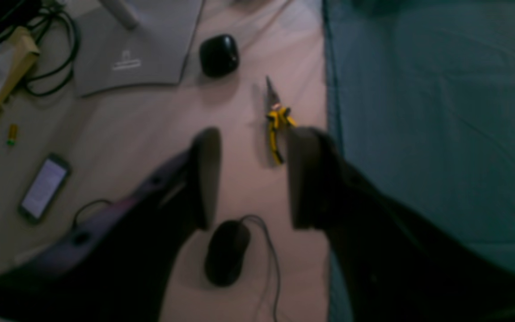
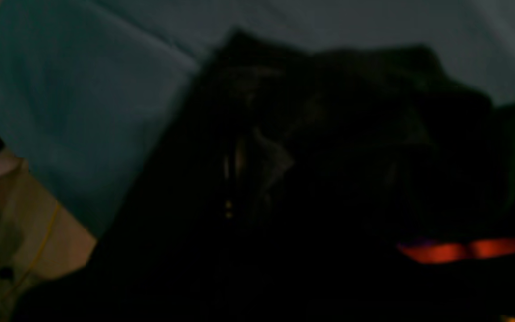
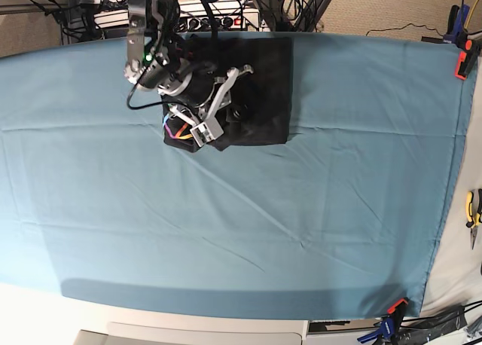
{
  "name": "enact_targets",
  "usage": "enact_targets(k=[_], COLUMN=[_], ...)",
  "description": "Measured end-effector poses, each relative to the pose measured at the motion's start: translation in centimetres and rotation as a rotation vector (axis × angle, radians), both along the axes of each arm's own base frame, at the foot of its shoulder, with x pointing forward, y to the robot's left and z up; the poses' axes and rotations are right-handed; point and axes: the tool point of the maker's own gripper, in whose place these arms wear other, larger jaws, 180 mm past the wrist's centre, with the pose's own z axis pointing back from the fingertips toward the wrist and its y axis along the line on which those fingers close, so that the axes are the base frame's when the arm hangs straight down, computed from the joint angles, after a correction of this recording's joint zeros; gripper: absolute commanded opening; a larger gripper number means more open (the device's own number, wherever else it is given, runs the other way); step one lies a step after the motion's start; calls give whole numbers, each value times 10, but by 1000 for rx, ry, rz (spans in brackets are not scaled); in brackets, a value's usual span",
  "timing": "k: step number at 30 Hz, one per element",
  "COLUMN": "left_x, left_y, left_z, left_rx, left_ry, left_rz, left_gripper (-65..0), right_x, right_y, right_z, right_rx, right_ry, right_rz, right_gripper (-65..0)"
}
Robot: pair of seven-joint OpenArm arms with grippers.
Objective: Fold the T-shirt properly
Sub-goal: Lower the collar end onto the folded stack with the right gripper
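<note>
The black T-shirt (image 3: 260,89) lies bunched into a rough rectangle at the far middle of the teal table cloth (image 3: 248,217), with a bit of coloured print (image 3: 178,133) showing at its near left corner. My right gripper (image 3: 232,110) is holding up the shirt's left part. In the right wrist view, dark T-shirt cloth (image 2: 329,134) and an orange print stripe (image 2: 463,248) fill the frame, and the jaws look shut in the cloth. My left gripper (image 1: 254,138) is open and empty above a beige tabletop beside the teal cloth's edge (image 1: 329,89). It is outside the base view.
Under the left gripper lie yellow pliers (image 1: 276,127), a wired mouse (image 1: 227,252), a phone (image 1: 44,187), a black case (image 1: 219,55) and a grey pad (image 1: 137,40). Clamps (image 3: 463,55) (image 3: 392,315) pin the cloth. Cables crowd the far edge (image 3: 226,13).
</note>
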Motion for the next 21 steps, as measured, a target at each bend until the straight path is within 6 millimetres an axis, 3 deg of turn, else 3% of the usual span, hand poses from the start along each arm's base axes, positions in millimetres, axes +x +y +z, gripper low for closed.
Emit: enact_targets(k=[4, 9, 21], left_x=[0, 0, 0], left_y=[0, 0, 0], left_z=[0, 0, 0], left_rx=[0, 0, 0], left_ry=[0, 0, 0], left_rz=[-1, -1, 0], left_gripper=[-392, -392, -392], right_x=[5, 4, -27], right_y=[0, 6, 50], right_z=[-16, -19, -23], right_rx=[4, 34, 13], right_ry=[43, 66, 120], right_rz=[-2, 8, 188], right_gripper=[-650, -650, -650])
